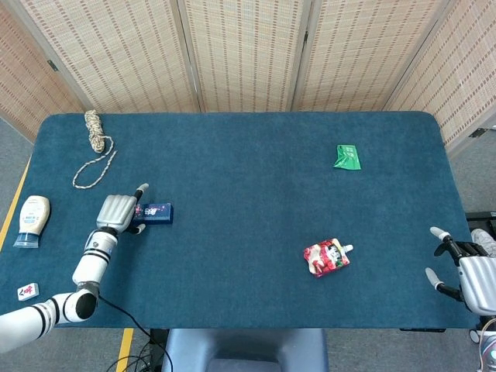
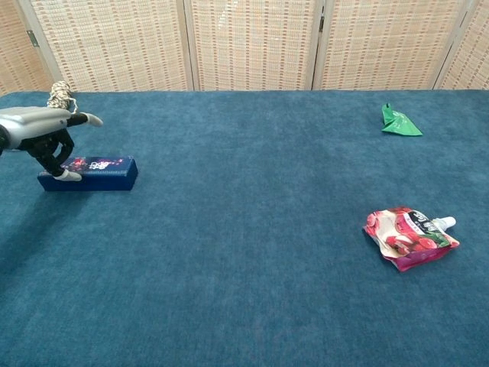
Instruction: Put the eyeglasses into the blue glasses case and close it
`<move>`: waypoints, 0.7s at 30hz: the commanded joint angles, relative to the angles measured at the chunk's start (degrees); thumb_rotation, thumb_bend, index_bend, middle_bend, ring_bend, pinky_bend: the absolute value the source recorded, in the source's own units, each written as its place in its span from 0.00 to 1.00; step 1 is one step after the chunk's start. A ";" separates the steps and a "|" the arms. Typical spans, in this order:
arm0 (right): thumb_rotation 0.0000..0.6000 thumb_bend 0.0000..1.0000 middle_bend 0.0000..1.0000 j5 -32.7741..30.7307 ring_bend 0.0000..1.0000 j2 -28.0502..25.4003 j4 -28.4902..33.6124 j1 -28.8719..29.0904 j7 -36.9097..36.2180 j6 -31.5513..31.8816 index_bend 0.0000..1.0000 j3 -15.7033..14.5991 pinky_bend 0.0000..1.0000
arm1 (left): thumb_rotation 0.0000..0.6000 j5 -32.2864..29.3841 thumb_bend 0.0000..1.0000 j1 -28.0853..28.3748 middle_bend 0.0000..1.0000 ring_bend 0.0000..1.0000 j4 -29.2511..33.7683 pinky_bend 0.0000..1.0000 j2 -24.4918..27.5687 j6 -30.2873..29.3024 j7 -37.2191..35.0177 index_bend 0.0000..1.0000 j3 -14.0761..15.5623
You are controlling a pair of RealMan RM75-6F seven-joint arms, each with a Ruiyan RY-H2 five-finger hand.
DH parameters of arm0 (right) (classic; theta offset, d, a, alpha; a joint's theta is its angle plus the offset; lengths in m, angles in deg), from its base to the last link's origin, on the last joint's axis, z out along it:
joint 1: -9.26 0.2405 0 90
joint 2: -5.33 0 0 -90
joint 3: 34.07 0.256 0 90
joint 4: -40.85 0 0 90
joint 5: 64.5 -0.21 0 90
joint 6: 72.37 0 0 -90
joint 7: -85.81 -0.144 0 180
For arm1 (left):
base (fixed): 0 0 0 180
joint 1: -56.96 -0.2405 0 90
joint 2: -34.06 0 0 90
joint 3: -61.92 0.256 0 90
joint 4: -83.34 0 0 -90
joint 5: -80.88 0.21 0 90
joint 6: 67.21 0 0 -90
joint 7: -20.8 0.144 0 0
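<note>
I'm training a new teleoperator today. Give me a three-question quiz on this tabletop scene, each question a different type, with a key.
1. True or false: the left hand has lifted the blue box off the table.
2. Multiple choice: what lies nearest the right hand? A) the rope B) the red pouch C) the white bottle
3. Fill in: the small packet at the far right of the table is coloured ____.

Key: 1 false, the box lies flat on the table with the hand at its left end; 2 B; 3 green.
</note>
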 commanded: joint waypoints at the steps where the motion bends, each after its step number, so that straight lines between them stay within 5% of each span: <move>1: 1.00 0.29 0.47 -0.11 0.40 -0.38 0.12 0.25 0.35 -0.37 0.17 0.09 0.30 | 1.00 3.12 0.27 -3.87 0.60 0.58 4.82 0.85 2.63 -5.93 -2.98 0.02 -0.32; 8: 1.00 0.30 0.44 -0.40 0.38 -1.62 0.39 1.76 0.34 -3.03 0.17 0.23 0.30 | 1.00 10.28 0.27 -11.47 0.48 0.47 10.57 0.66 4.74 -21.05 -4.34 0.10 0.99; 21: 1.00 0.30 0.36 -0.11 0.27 -0.46 -0.82 2.40 0.34 -3.02 0.17 0.32 0.30 | 1.00 19.87 0.27 -23.90 0.45 0.43 21.00 0.56 11.77 -35.68 -4.59 0.14 6.22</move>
